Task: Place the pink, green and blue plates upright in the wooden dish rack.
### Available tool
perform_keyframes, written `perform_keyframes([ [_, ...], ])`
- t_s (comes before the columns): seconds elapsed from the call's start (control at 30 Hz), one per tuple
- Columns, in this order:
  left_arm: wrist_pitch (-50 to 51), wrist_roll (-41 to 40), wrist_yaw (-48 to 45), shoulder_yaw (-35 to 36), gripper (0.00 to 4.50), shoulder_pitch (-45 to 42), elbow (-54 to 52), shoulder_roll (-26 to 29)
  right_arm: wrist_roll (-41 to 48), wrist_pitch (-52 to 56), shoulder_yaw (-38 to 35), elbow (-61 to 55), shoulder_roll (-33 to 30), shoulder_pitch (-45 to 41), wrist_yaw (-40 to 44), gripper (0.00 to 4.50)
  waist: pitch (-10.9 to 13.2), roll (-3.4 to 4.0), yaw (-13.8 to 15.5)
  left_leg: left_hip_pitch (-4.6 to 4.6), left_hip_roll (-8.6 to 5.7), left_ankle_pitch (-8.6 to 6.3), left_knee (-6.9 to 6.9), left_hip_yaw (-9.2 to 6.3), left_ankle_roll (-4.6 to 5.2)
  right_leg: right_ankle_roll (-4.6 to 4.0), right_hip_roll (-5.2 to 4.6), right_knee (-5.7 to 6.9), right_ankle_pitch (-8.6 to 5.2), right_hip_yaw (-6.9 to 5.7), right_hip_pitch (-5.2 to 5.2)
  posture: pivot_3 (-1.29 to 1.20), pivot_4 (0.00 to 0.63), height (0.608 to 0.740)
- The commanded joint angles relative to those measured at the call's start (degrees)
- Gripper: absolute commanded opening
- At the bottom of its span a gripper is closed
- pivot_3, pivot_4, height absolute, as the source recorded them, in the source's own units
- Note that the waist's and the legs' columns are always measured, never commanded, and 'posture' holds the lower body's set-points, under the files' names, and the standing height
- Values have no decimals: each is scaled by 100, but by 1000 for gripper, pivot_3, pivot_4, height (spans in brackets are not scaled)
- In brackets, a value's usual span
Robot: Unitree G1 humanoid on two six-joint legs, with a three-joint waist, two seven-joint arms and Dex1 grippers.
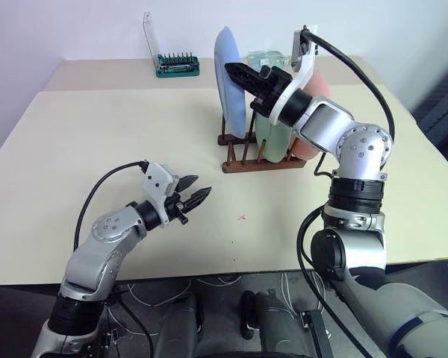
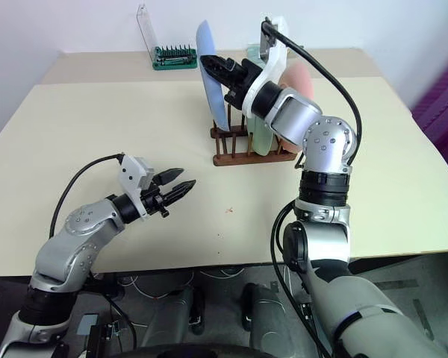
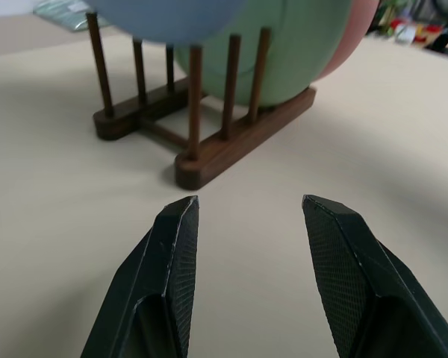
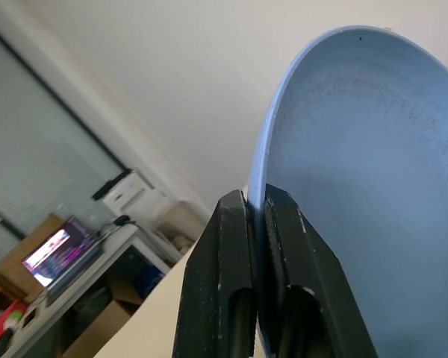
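The wooden dish rack (image 1: 261, 165) stands at the table's right of centre. The green plate (image 1: 272, 138) and the pink plate (image 1: 321, 86) stand upright in it. The blue plate (image 1: 230, 82) is upright at the rack's left end, its lower edge down among the pegs; whether it rests on the rails I cannot tell. My right gripper (image 1: 234, 71) reaches in from the right and is shut on the blue plate's upper rim (image 4: 313, 149). My left gripper (image 1: 196, 189) hovers low over the table, front left of the rack, open and empty, pointing at the rack (image 3: 209, 160).
A green-based bit holder (image 1: 178, 66) with a clear lid stands at the back of the table. A clear container (image 1: 265, 56) sits behind the rack. A small red mark (image 1: 241, 218) lies on the beige table (image 1: 97, 134) between my grippers.
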Motion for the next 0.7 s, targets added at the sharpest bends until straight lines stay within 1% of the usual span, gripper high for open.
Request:
perform_keyframes([
  [0.03,6,-109,35,109,2236,-28,-258,-68,176,-19,-204,102,95,-254,-266,0,0,0,-3,0,0,0,0,0,0,0,0,0,0,0,0,0,150,730],
  [0.3,26,-100,-5,115,2236,-11,-291,-94,398,41,-496,348,176,-304,-798,0,0,0,-14,0,1,0,-1,-2,0,1,3,0,-1,0,0,0,150,730],
  [0.4,33,-107,-12,117,2274,4,-307,-103,454,73,-496,301,174,-292,-818,1000,1,1,-12,-1,0,0,-1,-2,0,2,2,-1,-1,0,0,0,150,730],
  [0.5,37,-105,-17,110,2274,-9,-294,-117,394,56,-395,183,137,-268,-770,2436,1,1,-14,-2,0,0,-2,-2,0,2,2,-3,-1,0,-1,0,150,730],
  [0.53,44,-105,-16,108,2274,-15,-296,-122,370,47,-361,137,121,-261,-757,3060,1,2,-14,-2,1,0,-2,-2,0,2,2,-3,-1,0,-1,0,150,730],
  [0.57,51,-101,-16,105,2274,-24,-293,-127,318,16,-305,85,89,-253,-712,3467,1,2,-14,-2,1,0,-2,-2,0,2,2,-3,-2,0,-1,0,150,730],
  [0.63,62,-98,-21,104,2274,-30,-293,-133,199,-74,-198,10,14,-246,-607,4470,1,2,-14,-2,0,0,-3,-3,1,4,2,-3,-3,0,-1,0,150,730],
  [0.7,70,-99,-29,104,2274,-29,-290,-137,-57,-223,32,-105,-175,-253,-374,4470,1,2,-11,-3,1,0,-3,-3,1,7,2,-5,-5,0,-2,0,150,730],
])
